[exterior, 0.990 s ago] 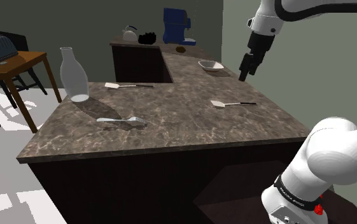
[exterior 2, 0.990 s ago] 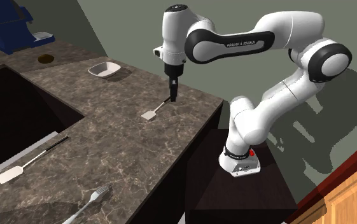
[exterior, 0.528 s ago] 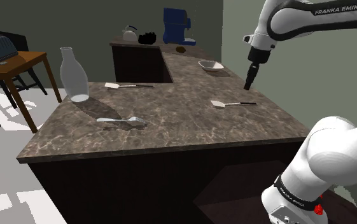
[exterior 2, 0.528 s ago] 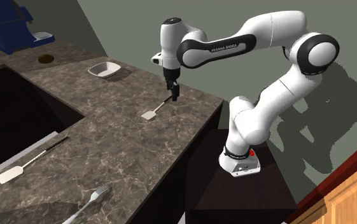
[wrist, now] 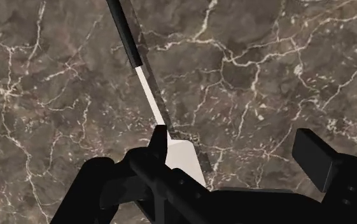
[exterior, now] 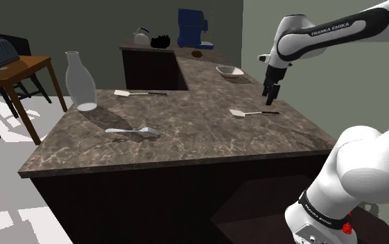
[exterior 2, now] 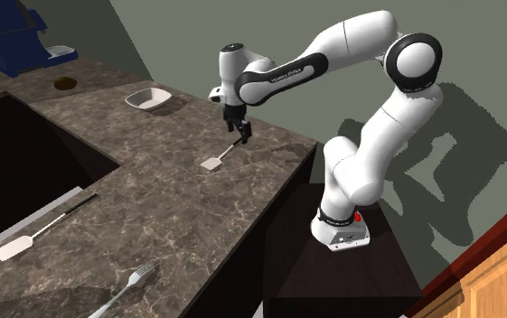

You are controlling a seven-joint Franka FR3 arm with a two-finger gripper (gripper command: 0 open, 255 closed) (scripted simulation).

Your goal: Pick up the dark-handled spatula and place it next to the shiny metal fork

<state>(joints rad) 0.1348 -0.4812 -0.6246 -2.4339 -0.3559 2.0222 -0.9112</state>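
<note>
The dark-handled spatula lies flat on the marbled counter, near the edge toward the stand, with its pale blade turned toward the fork, which lies well apart. The end effector hangs just above the handle end, fingers spread and pinching nothing. A white bowl sits beyond it. A second spatula lies beside the counter's open inner corner, and a clear bottle stands near the fork.

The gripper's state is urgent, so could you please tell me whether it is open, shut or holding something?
Gripper: open, holding nothing; the dark-handled spatula lies on the counter beneath it.
</note>
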